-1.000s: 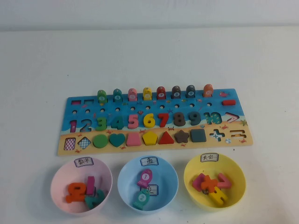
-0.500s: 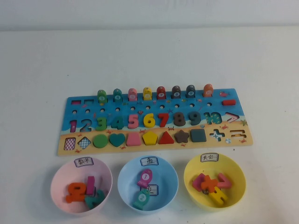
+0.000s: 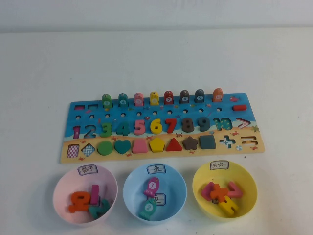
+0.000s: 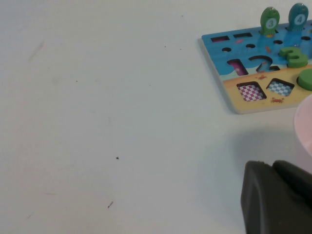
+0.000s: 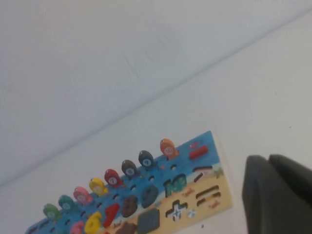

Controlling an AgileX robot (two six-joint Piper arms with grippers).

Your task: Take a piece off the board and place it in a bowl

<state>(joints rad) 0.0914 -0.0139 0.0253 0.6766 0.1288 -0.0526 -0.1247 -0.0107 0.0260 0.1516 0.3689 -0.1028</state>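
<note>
High view: the puzzle board (image 3: 161, 128) is laid flat on the white tabletop (image 3: 156, 58), pieces seated, with pink bowl (image 3: 61, 188), blue bowl (image 3: 132, 183) and yellow bowl (image 3: 247, 183) just in front. Neither claw is seen here. In each wrist view only a dark edge of the left claw (image 4: 278, 197) and right claw (image 5: 278, 192) is shown; open or closed cannot be told.

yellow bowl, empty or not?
Not empty: yellow bowl holds pink and yellow pieces. Left hand and right hand are off the board.

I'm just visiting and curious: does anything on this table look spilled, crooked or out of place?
Nothing stands out. The board lies flat, a few slots empty; the pink bowl, blue bowl and yellow bowl sit upright holding pieces. Left gripper and right gripper hang off the board.
</note>
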